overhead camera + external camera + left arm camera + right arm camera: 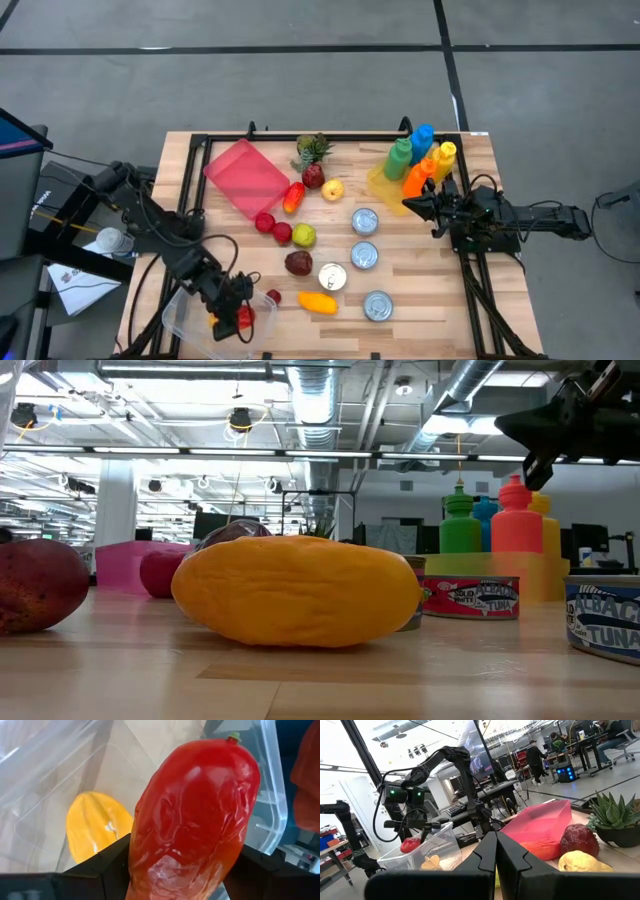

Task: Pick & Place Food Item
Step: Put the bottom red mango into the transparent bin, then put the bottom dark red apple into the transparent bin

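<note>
1. High view: left gripper (238,316) at near-left table corner, over the clear plastic container (180,318), jaws clamped on a red pepper (245,316); a yellow piece (214,321) lies in the container beside it. Right gripper (412,203) rests at the right side, near the coloured bottles (420,158), fingers pressed together, nothing held. Mid-table: pink tray (246,177), small potted plant (312,150), four tins (364,254), yellow mango (318,302), assorted red and green fruit
2. Low view: yellow mango (296,592) fills the near centre, dark red fruit (38,584) at far left, tins (470,598) right, green and orange bottles (488,520) behind them; a dark gripper (545,435) hangs upper right
3. Left wrist view: red pepper (192,822) gripped between the dark fingers (102,867), above the clear container (272,795); yellow piece (95,831) on its floor
4. Right wrist view: own fingers (496,855) closed and empty; far off the left arm holds the red pepper (410,844) over the container (437,847); pink tray (545,827) and plant (615,817) nearer; people in the room behind
</note>
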You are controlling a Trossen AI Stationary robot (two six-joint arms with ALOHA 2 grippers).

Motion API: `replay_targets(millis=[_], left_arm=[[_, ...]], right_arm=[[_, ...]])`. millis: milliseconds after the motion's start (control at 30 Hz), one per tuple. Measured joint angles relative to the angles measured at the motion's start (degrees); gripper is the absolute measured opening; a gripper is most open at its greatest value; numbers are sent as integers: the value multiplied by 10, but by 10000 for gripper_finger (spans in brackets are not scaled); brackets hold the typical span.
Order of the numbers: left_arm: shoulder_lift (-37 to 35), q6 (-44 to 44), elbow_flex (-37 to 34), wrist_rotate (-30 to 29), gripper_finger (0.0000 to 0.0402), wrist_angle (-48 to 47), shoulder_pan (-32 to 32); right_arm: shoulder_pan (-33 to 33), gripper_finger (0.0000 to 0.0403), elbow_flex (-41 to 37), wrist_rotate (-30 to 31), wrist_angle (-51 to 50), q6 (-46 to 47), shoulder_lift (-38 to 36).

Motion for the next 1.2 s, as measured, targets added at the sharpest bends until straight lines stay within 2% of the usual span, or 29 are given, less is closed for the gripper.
replay_targets(millis=[400, 600, 833, 1033, 1200], left_arm=[[13, 2, 0, -2, 251, 27, 0], [13, -3, 0, 1, 303, 49, 0], [8, -1, 0, 52, 354, 44, 7], [-56, -1, 0, 57, 351, 44, 43], [-139, 3, 0, -5, 338, 44, 99]], right_arm=[[0, 0, 0, 0, 0, 0, 0], [0, 0, 0, 0, 0, 0, 0], [0, 0, 0, 0, 0, 0, 0], [0, 0, 0, 0, 0, 0, 0], [0, 0, 0, 0, 0, 0, 0]])
